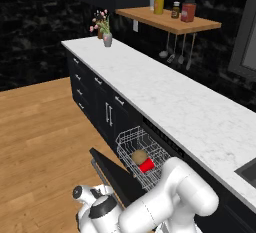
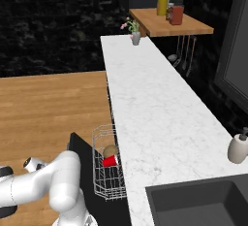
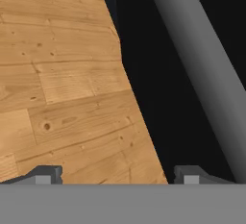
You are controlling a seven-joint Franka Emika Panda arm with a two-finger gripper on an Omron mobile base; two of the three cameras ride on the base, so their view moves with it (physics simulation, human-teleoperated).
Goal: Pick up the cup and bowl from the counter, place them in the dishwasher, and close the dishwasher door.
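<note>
Wooden floor lies beneath the spread-fingered, empty gripper beside the dishwasher door; one cup and one bowl sit in the rack.

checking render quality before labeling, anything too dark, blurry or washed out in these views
Left base view: the black dishwasher door merges with the dark cabinets; cup and bowl read clearly in the white rack. Right base view: soft overall, with the back wall near black. Hand view: sharp floor grain, while the door's silver handle is flat grey with no glare.
</note>
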